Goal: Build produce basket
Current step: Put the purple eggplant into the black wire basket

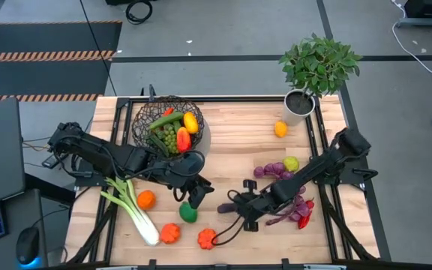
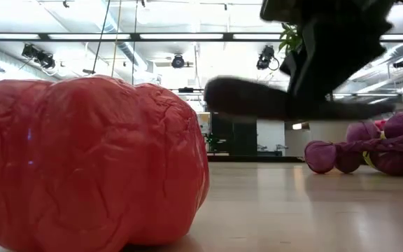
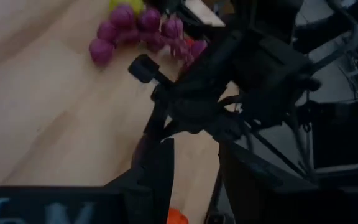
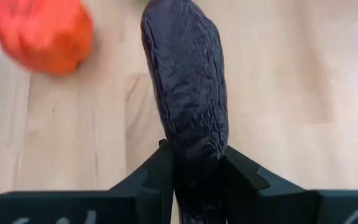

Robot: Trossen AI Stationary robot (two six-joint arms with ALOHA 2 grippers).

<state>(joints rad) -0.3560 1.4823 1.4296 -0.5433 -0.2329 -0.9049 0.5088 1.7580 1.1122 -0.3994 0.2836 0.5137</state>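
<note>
The wire basket [image 1: 169,124] stands at the far left and holds grapes, a yellow piece and other produce. My right gripper [image 4: 197,180] reaches in from the right at mid-table and is shut on a dark purple aubergine [image 4: 188,93], which also shows as a dark shape in the low view [image 2: 257,98]. My left gripper [image 1: 194,196] hovers over a green piece [image 1: 188,213]. Its fingers [image 3: 160,177] stand a little apart, and bare table shows between them. My right gripper pinches one end of the aubergine [image 4: 194,158] between its two fingers. The fingers slant down from the table's right side and come down across the aubergine, one on each side of it. Its long body sticks out past the fingertips, and the whole aubergine is lifted clear of the table.
On the table lie a leek [image 1: 130,210], an orange [image 1: 146,199], two orange-red pieces [image 1: 170,233] [image 1: 207,238], purple grapes [image 1: 274,171], a lime [image 1: 291,163], a red chilli [image 1: 304,220] and a lemon [image 1: 280,129]. A potted plant [image 1: 317,71] stands at the far right corner.
</note>
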